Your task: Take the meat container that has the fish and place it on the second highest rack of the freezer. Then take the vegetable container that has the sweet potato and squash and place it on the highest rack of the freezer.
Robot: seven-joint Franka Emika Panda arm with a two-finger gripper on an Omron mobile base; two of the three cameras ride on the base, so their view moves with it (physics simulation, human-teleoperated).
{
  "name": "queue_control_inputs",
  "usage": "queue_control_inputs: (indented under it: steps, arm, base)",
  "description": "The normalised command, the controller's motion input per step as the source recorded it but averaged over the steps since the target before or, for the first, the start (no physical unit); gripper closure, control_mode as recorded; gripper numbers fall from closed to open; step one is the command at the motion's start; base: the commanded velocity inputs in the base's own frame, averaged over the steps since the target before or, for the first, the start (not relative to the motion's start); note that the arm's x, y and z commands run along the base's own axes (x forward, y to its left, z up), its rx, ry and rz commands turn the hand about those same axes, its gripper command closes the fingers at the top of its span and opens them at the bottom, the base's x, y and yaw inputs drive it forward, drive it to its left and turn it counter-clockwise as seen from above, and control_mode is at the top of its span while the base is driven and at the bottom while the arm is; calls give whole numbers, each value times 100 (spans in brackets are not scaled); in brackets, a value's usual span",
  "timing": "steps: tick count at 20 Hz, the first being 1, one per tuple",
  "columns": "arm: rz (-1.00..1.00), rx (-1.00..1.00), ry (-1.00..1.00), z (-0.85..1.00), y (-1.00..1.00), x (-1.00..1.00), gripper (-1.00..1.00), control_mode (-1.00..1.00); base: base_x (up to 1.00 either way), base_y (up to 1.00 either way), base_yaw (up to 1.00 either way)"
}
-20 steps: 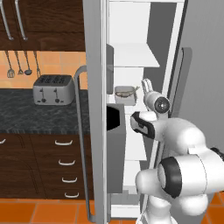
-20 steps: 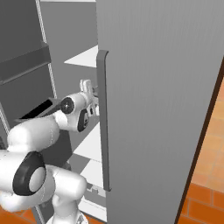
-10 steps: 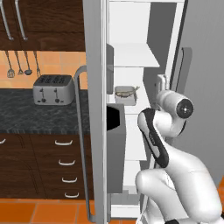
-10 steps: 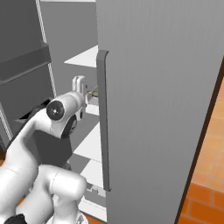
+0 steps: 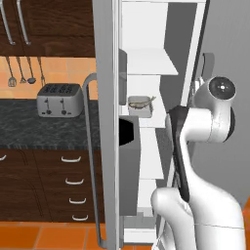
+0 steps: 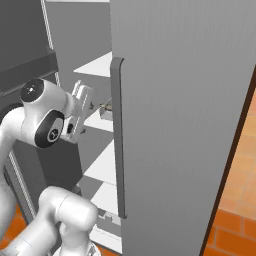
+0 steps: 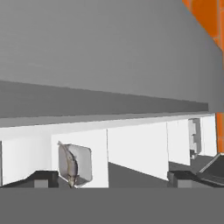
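On a white shelf inside the freezer (image 5: 161, 102), the tray (image 5: 140, 106) with the fish (image 5: 140, 102) sits near the shelf's front edge, with one shelf (image 5: 146, 62) visible above it in the left base view; that would make it the 2nd highest rack, though the very top of the compartment is cut off, so I cannot be sure of the count. From the right base view the same tray (image 6: 105, 111) peeks out just past the edge of the closed grey door (image 6: 180, 125) with its long handle (image 6: 118, 140). The hand (image 6: 81, 102) is raised beside the open compartment, apart from the tray, with its jaws spread wide and nothing between them. The hand view looks sideways along the shelves, and the fish tray (image 7: 74, 164) shows there small and well off, near one dark fingertip (image 7: 41, 178). My reading is that step 1, the fish container, looks done, and the arm is clear of the freezer. Step 2 is not begun: the container with the sweet potato and squash is not something I can place from here. The next move calls for turning away from the freezer, finding that vegetable tray, gripping it level, and bringing it back to the shelf above the fish without knocking the tray already placed.
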Motion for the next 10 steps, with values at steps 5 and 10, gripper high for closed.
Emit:
queue_control_inputs:
  steps: [5, 10]
  arm:
    - [-6, 0, 2, -16, -28, -64, -100, -100]
    - [19, -1, 3, -57, -9, -49, -100, -100]
  base:
    - [0, 0, 0]
    - [0, 0, 0]
